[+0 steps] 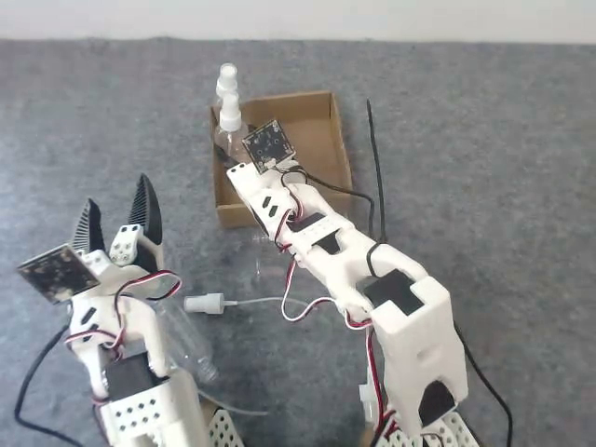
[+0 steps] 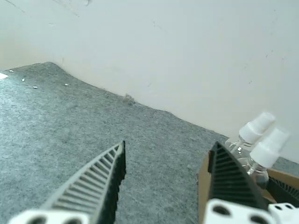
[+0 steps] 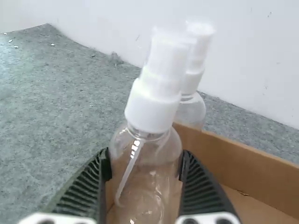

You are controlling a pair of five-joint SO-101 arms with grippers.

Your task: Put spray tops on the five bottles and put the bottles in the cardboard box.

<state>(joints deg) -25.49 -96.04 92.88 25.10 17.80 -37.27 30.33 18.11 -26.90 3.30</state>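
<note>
On my high feed I see grey carpet (image 1: 503, 140) across nearly the whole frame, with a strip of white wall (image 1: 391, 19) along the top edge. A thin black wire (image 1: 375, 168) lies on the carpet right of centre in the upper half, running almost straight up and down. On the left wrist feed I make out a few white specks (image 2: 35, 87) scattered on the carpet near the wall's foot, and a small dark scuff (image 2: 127, 98) where the two meet.
</note>
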